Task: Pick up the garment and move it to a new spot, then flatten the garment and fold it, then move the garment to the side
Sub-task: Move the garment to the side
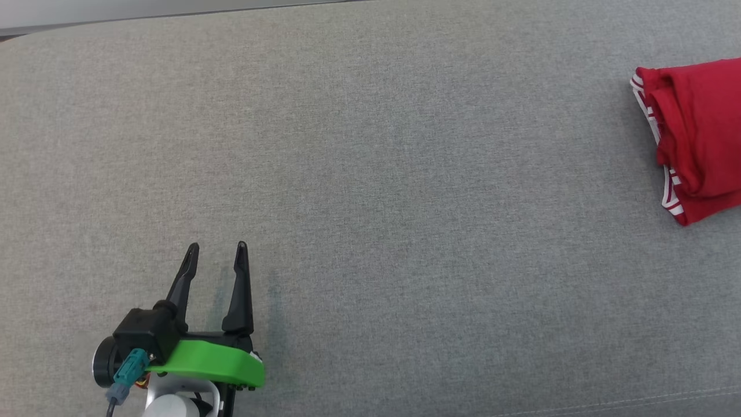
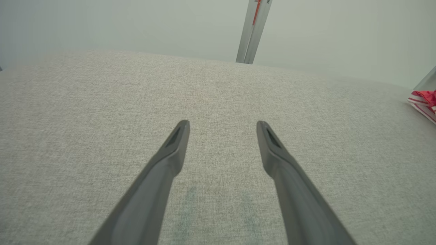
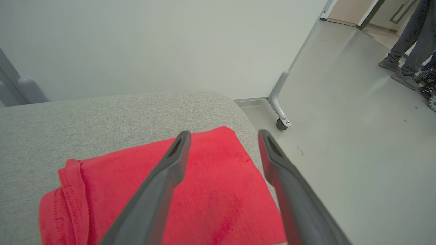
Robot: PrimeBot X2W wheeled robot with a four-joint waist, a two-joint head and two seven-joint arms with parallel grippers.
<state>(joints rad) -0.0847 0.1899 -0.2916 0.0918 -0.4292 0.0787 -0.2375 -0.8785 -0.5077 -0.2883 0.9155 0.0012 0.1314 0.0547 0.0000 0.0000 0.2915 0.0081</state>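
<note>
**Folded red garment at the far right, both grippers spread**

At the lower left of the head view the left gripper [image 1: 217,245] hovers over the grey upholstered surface [image 1: 405,174]. Its two dark fingers stand apart and nothing is between them. In the left wrist view the same fingers point across bare grey cloth. Some faint greenish streaks [image 1: 273,307] show on the cloth beside the fingers. Behind the far edge of the surface, a metal post [image 2: 252,30] rises against the pale wall [image 2: 102,23].

The grey surface stretches from this gripper to the garment [image 1: 700,133], and the two are well apart. The garment lies at the far right, cut off by the edge of the head view. It is folded into a compact packet of several layers, and a white-striped trim shows along its left side.

In the right wrist view the garment sits close to the rounded corner of the surface. The right gripper [image 3: 224,132] is above it with its fingers spread. One finger crosses the red cloth and the other runs over the garment's right border and the floor [image 3: 340,136] beyond. No cloth is pinched between the tips.

To the right of the surface, a pale frame leg [image 3: 281,98] with a small caster stands on the floor by the wall. Farther right, the legs and shoes of a person [image 3: 408,44] show at the upper corner.
</note>
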